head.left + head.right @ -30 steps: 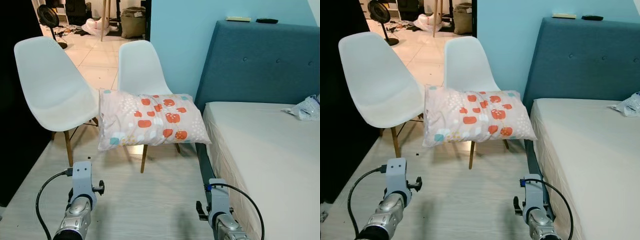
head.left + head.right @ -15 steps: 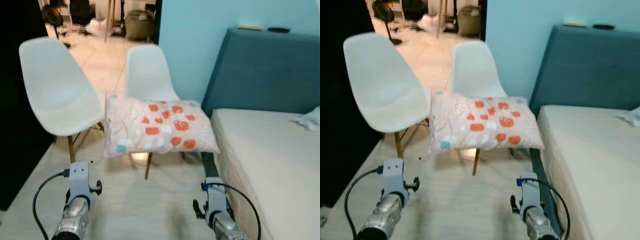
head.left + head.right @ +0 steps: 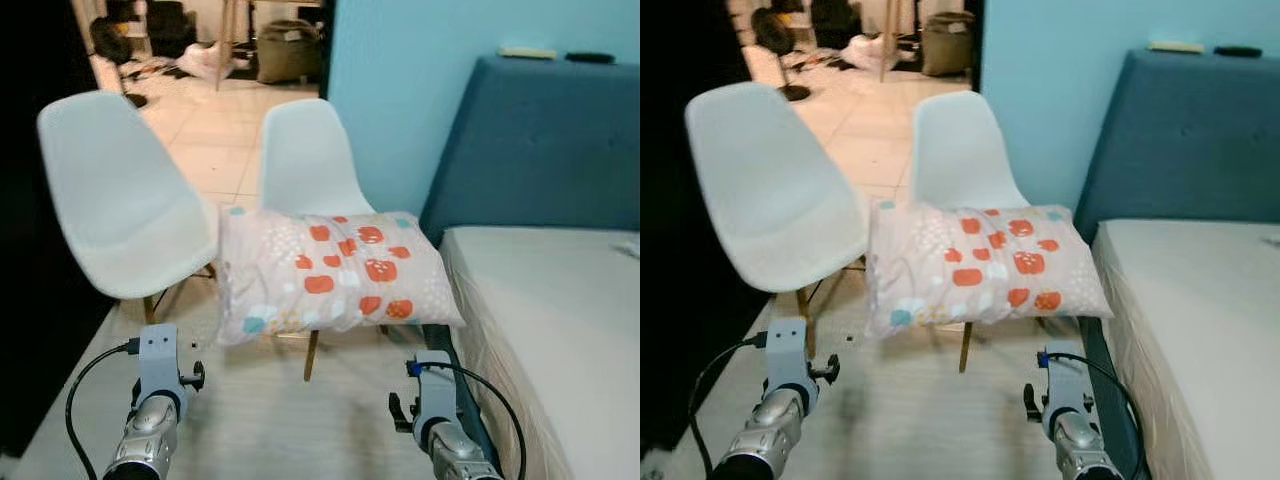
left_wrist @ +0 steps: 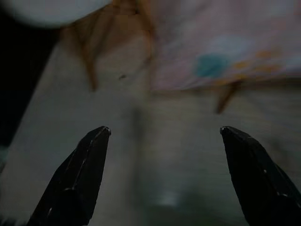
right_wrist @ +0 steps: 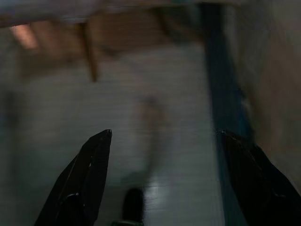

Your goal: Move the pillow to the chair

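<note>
The pillow (image 3: 330, 275) already lies on the seat of the right chair (image 3: 306, 160), long axis running left to right, both ends overhanging the seat. It sits straight ahead of me and farther off, roughly between my two arms, so neither is clearly nearer; the right end reaches toward the bed (image 3: 560, 330), the left end toward the left chair (image 3: 115, 195), which it nearly touches.

My left hand (image 4: 162, 134) is low over the floor (image 3: 280, 420), fingers spread wide and holding nothing; in its wrist view the pillow's underside and a chair leg are ahead of it. My right hand (image 5: 162, 136) is likewise wide and empty, with the bed's dark edge beside it.

By my reading the pillow is on a chair, but the job is still to be done. When I reach in, the chair legs below and the bed frame on the right will crowd the approach.
</note>
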You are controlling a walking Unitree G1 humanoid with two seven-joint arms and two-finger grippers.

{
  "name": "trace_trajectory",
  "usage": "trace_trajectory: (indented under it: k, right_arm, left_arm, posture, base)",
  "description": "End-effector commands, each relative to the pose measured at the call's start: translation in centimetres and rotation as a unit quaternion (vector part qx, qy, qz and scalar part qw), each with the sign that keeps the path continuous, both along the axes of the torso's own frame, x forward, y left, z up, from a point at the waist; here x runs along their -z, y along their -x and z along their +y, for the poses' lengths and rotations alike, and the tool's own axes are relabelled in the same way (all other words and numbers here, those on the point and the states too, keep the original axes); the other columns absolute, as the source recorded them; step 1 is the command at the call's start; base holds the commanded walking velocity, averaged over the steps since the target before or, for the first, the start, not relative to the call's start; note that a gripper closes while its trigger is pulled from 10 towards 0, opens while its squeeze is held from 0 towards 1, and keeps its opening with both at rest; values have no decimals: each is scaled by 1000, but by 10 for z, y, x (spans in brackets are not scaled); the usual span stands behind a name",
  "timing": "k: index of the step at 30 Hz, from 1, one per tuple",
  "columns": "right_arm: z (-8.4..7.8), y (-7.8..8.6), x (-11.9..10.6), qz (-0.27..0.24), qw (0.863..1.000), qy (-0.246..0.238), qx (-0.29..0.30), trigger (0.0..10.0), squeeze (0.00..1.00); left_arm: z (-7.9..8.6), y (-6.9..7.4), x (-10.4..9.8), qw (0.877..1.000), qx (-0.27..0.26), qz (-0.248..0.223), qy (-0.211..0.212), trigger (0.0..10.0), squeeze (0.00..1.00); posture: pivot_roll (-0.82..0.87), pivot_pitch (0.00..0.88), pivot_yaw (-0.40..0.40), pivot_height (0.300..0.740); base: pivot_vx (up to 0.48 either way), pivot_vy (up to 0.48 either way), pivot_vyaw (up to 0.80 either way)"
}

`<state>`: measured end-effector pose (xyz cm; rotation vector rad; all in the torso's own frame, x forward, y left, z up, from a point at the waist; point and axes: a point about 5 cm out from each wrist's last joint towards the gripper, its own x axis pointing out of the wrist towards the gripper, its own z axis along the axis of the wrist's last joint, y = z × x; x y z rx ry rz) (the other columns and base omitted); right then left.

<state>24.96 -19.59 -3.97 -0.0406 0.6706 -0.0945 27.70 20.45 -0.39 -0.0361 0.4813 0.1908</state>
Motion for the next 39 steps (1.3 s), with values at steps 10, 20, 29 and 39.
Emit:
trace_trajectory:
  k: [10,20,29,39]
  right_arm:
    - [-6,4,2,11,1000,7,20,10000,0]
    - [-6,2,1,9,1000,7,19,10000,0]
    - [-5,2,1,8,1000,5,17,10000,0]
    - [-6,-1,-1,3,1000,6,18,10000,0]
  left_arm:
    - [-3,0,1,1000,6,5,4,10000,0]
    - [-3,0,1,1000,4,6,5,10000,0]
    - [-4,0,1,1000,3,5,5,10000,0]
    - [-4,-1,1,1000,1,5,7,10000,0]
  posture:
    - [7,35,-10,740]
    - [7,37,-10,740]
    - [10,38,-15,740]
    - [8,40,-15,740]
  base:
    - [270,0,-103]
    - [270,0,0]
    - [266,0,0]
    - [265,0,0]
